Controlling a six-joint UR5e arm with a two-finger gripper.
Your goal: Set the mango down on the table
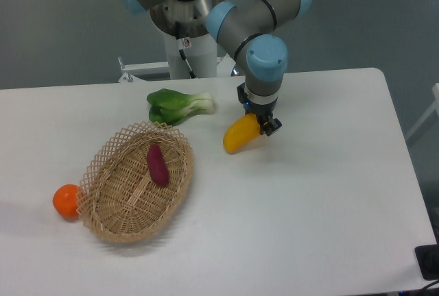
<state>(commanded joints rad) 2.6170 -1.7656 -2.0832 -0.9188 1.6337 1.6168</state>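
Mango point(241, 136): yellow shading to orange at its upper right end, tilted, just above centre of the frame, right of the wicker basket point(110, 208) and below the bok choy point(180, 105).
Gripper point(262, 126): pincer clamped on the mango's orange end; the yellow tip hangs down to the lower left.
Step in hand: judged to be the lowering onto the table point(309, 207), with the release not yet made.
Doing it well: bring the low tip to the white surface first, lay the fruit along its length, then part the fingers; the curved fruit may rock or roll, so let go low and keep clear of the basket rim.
Hard to tell: whether the tip already touches the table; the single high view gives no height.
Hidden: part of the gripped end, behind the finger pads.
Cut off: arm base, upper edge of frame.
Others: sweet potato point(157, 165) in the basket; orange point(66, 200) at lower left touching its rim.
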